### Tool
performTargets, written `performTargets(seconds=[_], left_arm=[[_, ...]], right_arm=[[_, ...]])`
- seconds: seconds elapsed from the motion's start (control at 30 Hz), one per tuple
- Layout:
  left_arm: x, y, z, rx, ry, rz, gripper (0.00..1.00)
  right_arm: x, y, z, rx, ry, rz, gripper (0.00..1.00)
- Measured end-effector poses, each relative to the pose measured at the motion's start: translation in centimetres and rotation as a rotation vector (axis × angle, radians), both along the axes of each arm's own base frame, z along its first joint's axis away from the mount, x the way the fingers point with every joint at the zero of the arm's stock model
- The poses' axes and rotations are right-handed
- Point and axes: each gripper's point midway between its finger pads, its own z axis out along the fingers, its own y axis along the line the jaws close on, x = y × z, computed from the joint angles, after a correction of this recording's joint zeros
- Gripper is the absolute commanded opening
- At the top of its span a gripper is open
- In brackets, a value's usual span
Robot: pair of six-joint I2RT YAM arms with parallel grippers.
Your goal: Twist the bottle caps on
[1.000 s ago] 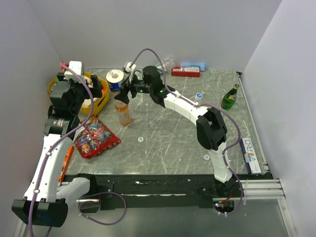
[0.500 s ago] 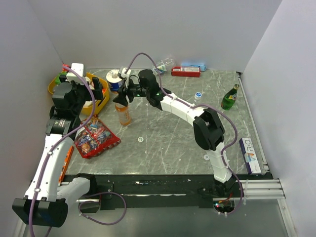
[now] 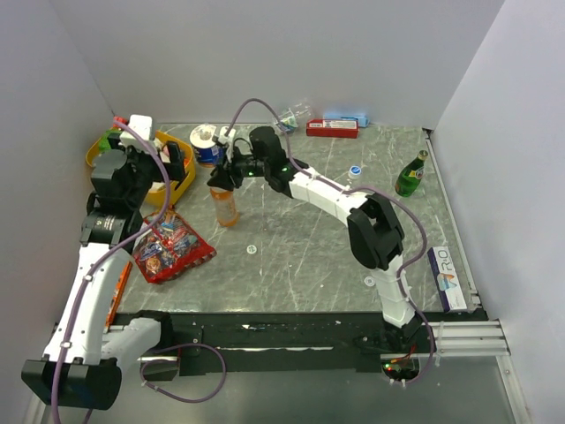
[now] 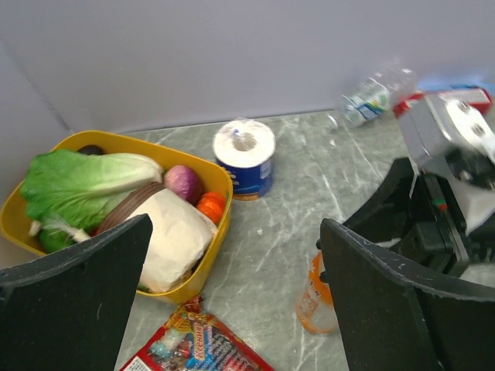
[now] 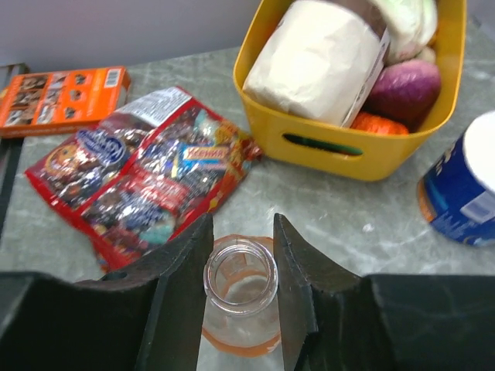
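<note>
1. My right gripper (image 5: pixel 239 246) is closed down narrow on the orange drink bottle (image 5: pixel 236 328). One finger presses each side of the clear neck, just under the rim.
2. The orange drink bottle stands upright on the table (image 3: pixel 300 247), left of centre. It is near the yellow basket (image 3: pixel 183 181) and the white roll with blue wrap (image 3: pixel 206 141). Its mouth is open.
3. My left gripper (image 4: pixel 236 224) is spread wide with nothing between the fingers. It hangs above the table's left side, near the yellow basket.
4. The blue cap (image 3: pixel 355 170) sits on top of a small clear upright bottle, right of my right forearm and well apart from the orange drink bottle.
5. The water bottle (image 3: pixel 297 112) lies on its side at the back wall, beside the red box (image 3: pixel 332 128). I cannot tell whether its neck is capped.
6. The green glass bottle (image 3: pixel 410 174) stands upright near the right edge.
7. The candy bag (image 3: pixel 168 247) lies flat in front of the yellow basket, and an orange box (image 5: pixel 62 97) lies beyond it near the table's left edge.
8. The yellow basket holds lettuce, a white wrapped pack and some small round produce.
</note>
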Motion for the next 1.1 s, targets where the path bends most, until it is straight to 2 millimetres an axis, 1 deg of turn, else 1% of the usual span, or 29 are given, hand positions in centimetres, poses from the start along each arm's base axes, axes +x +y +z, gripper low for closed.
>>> performTargets(seconds=[0.07,0.1,0.13,0.17,0.2,0.3,0.4,0.43,0.47,0.5,0.53,0.6,0.7,0.73,0.87,0.97,1.1], left_arm=[[0.0,-0.9,-0.4,0.02,0.007,-0.062,0.96],[0.0,-1.6,-0.8,0.031,0.015,-0.107,0.96],[0.2,-2.4,-1.3,0.039,0.027,-0.156,0.96],[0.3,-3.4,-1.8,0.048,0.038,-0.217,0.96],[0.4,-4.4,-2.4,0.053,0.051,-0.281,0.96],[0.7,-7.2,-4.7,0.068,0.1,-0.464,0.96],[0.1,-10.3,-7.2,0.07,0.146,-0.697,0.96],[-0.2,-11.3,-8.0,0.059,0.16,-0.774,0.96],[-0.4,-12.2,-8.4,0.045,0.172,-0.841,0.96],[-0.5,-13.1,-8.7,0.028,0.182,-0.901,0.96],[-0.5,-13.8,-8.8,0.018,0.188,-0.942,0.96],[-0.6,-15.6,-8.5,0.005,0.188,-1.032,0.96],[-1.4,-18.4,-7.7,0.004,0.165,-1.135,0.96],[-1.8,-19.4,-7.5,0.003,0.155,-1.168,0.96],[-3.2,-22.5,-6.8,-0.013,0.129,-1.248,0.96],[-3.4,-23.8,-6.7,-0.034,0.131,-1.278,0.96],[-3.2,-25.1,-7.1,-0.074,0.154,-1.301,0.96]], right_arm=[[-0.4,-1.0,0.2,-0.019,0.025,0.001,0.03],[-0.5,-1.8,0.6,-0.029,0.041,0.001,0.0],[-0.5,-2.7,1.2,-0.033,0.049,-0.004,0.0],[-0.5,-4.0,2.1,-0.037,0.061,-0.009,0.0],[-0.3,-5.5,3.5,-0.034,0.068,-0.02,0.0],[0.9,-10.8,8.9,0.007,0.054,-0.064,0.0],[1.7,-16.3,15.2,0.069,-0.002,-0.103,0.0],[1.5,-17.7,16.8,0.087,-0.021,-0.114,0.0],[1.0,-18.8,18.1,0.098,-0.037,-0.12,0.0],[0.1,-19.4,19.0,0.105,-0.047,-0.116,0.0],[-0.9,-19.6,19.8,0.111,-0.054,-0.102,0.0],[-2.9,-19.2,20.9,0.123,-0.063,-0.058,0.0],[-4.7,-18.5,21.6,0.137,-0.052,-0.001,0.0],[-5.0,-18.3,21.5,0.139,-0.037,0.012,0.0],[-5.0,-17.9,20.8,0.145,0.036,0.029,0.0],[-5.0,-17.7,20.7,0.157,0.085,0.037,0.0],[-5.5,-17.5,21.9,0.199,0.108,0.059,0.0]])
